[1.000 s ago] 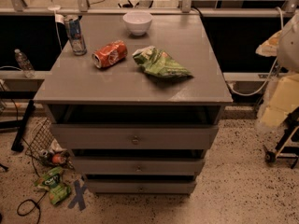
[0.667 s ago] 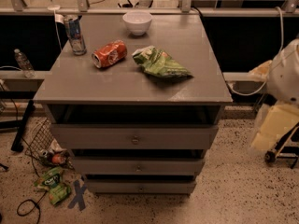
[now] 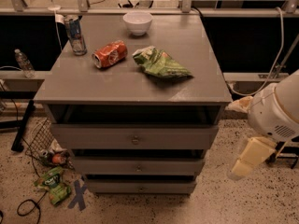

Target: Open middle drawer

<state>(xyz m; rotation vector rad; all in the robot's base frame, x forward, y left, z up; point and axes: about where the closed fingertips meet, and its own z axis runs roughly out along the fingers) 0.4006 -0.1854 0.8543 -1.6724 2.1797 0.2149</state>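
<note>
The grey cabinet (image 3: 131, 85) has three drawer fronts. The middle drawer (image 3: 103, 165) is the second one, a shallow grey front with a small round knob (image 3: 138, 168) at its centre. It sits flush with the fronts above and below. My arm comes in from the right edge, with a white rounded joint (image 3: 275, 111). My gripper (image 3: 244, 164) is the cream part hanging below that joint. It is to the right of the cabinet at about the height of the middle drawer, apart from it.
On the cabinet top stand a blue can (image 3: 74, 34) and a white bowl (image 3: 137, 21), with a red can (image 3: 110, 53) lying on its side and a green chip bag (image 3: 160, 63). A wire basket (image 3: 39, 136), a green bag (image 3: 53, 185) and cables lie on the floor at left.
My arm has swung down and leftward along the right edge. The cream gripper part now hangs lower, closer to the cabinet's right side. The drawers have not moved.
</note>
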